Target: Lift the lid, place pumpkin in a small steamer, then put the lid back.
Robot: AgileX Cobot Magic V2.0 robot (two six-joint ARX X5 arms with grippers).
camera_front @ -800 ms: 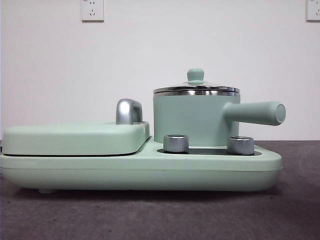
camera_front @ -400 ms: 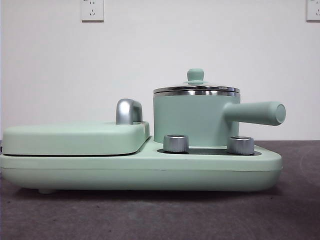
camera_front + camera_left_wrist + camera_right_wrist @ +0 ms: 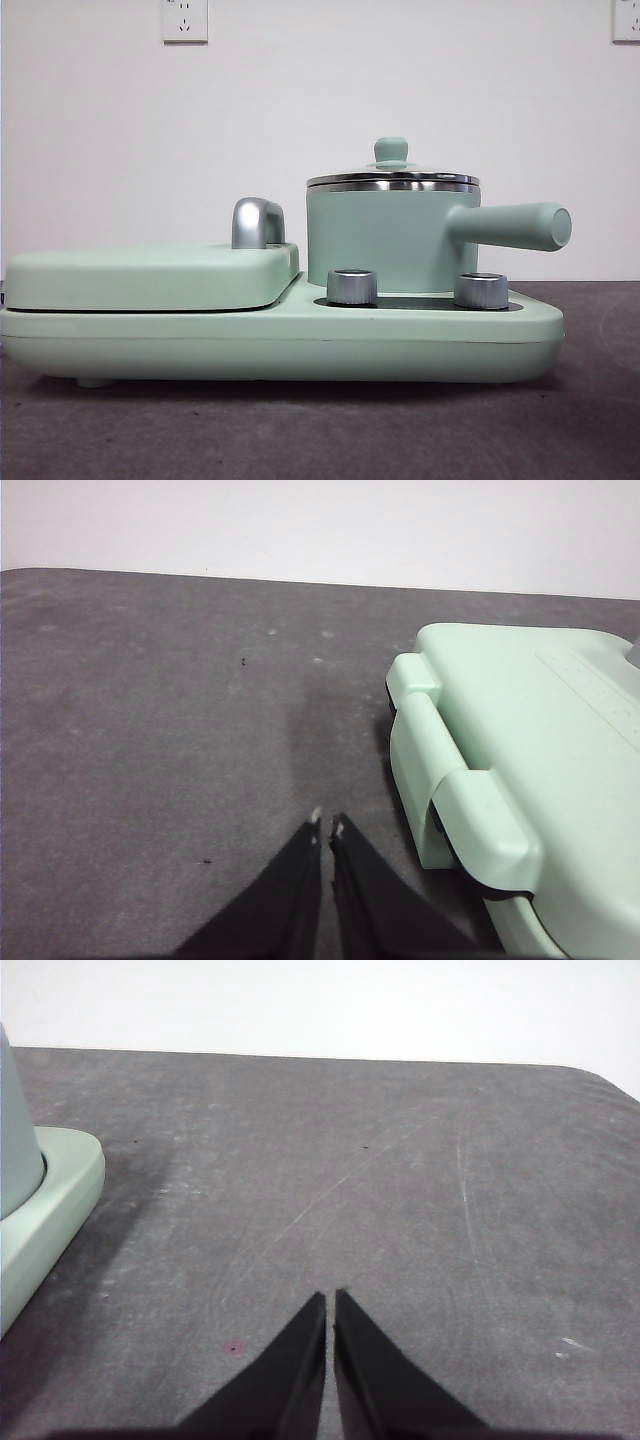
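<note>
The small steamer (image 3: 385,238) is mint green with a shiny steel rim, and its lid (image 3: 392,177) has a steel edge and mint-green knob. The cooker base (image 3: 300,345) and flat cover (image 3: 150,275) are the same mint green, with a chrome handle (image 3: 256,222) and silver dials (image 3: 352,286). The table (image 3: 400,1180) is dark grey, the wall (image 3: 300,90) white.

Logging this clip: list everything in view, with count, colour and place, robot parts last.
lid: one, clear glass with steel rim and mint-green knob, sitting on the small steamer.
small steamer: one, mint-green, long side handle, on the cooker base.
cooker base: one, mint-green, on the table.
flat cover: one, mint-green with chrome handle, on the base beside the steamer.
dials: two, silver, in front of the steamer.
wall sockets: two, white, on the wall.
table: one, dark grey.
pumpkin: none in view.
left gripper: black, shut, above bare table beside the base.
right gripper: black, shut, above bare table.
</note>
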